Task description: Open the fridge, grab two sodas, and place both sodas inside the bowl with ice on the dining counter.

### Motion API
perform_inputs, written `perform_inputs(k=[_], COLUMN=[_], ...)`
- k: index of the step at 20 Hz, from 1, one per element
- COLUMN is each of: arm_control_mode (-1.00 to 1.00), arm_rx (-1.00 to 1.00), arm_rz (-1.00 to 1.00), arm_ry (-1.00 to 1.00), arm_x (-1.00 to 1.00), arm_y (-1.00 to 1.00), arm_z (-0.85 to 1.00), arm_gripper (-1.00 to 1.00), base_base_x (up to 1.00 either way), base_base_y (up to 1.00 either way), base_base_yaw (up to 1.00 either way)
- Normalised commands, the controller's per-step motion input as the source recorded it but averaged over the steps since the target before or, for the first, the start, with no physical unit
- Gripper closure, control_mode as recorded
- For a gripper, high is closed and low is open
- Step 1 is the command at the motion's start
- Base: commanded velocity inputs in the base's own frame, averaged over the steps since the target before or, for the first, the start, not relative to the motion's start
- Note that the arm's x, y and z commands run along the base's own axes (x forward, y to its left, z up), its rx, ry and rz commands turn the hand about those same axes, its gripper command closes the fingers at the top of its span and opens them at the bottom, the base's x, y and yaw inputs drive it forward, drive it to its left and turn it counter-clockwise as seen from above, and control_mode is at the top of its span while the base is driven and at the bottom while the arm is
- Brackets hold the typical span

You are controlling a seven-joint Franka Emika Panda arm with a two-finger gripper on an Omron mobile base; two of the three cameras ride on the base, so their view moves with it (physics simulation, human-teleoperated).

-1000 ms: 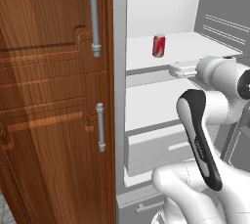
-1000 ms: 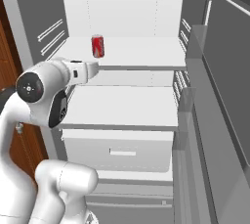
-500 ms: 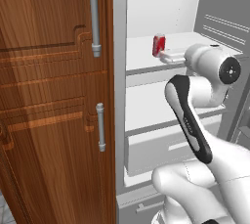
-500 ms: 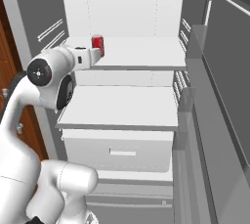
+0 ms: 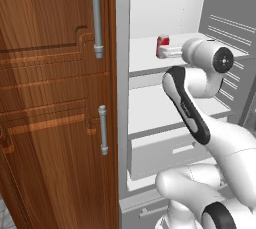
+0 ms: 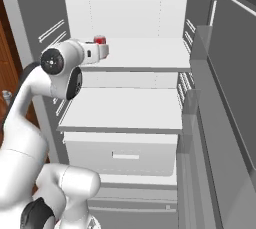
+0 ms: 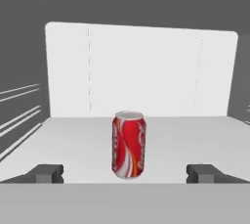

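Standing upright on the fridge (image 6: 200, 103) shelf, a soda (image 7: 129, 144) faces the released tool (image 7: 125, 173), untouched.

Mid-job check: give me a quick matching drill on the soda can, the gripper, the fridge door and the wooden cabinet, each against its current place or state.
Things:
1. soda can
2. gripper
3. fridge door
4. wooden cabinet

States:
A. swung open on the right
B. upright on the upper shelf
C. shut, left of the fridge
D. open, lined up with the can, not touching it

Pairs: 1-B, 2-D, 3-A, 4-C
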Motion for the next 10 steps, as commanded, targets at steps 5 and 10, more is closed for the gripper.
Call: perform_inputs(k=[5, 10], arm_control_mode=[-1.0, -1.0], arm_rx=[0.03, 0.01], arm_rz=[0.0, 0.0], arm_ry=[0.08, 0.06], arm_x=[0.54, 0.45], arm_y=[0.0, 0.0], arm_z=[0.0, 0.0], arm_gripper=[-1.0, -1.0], base_base_x=[0.0, 0.0], base_base_y=[0.0, 0.0], base_base_yaw=[0.0, 0.0])
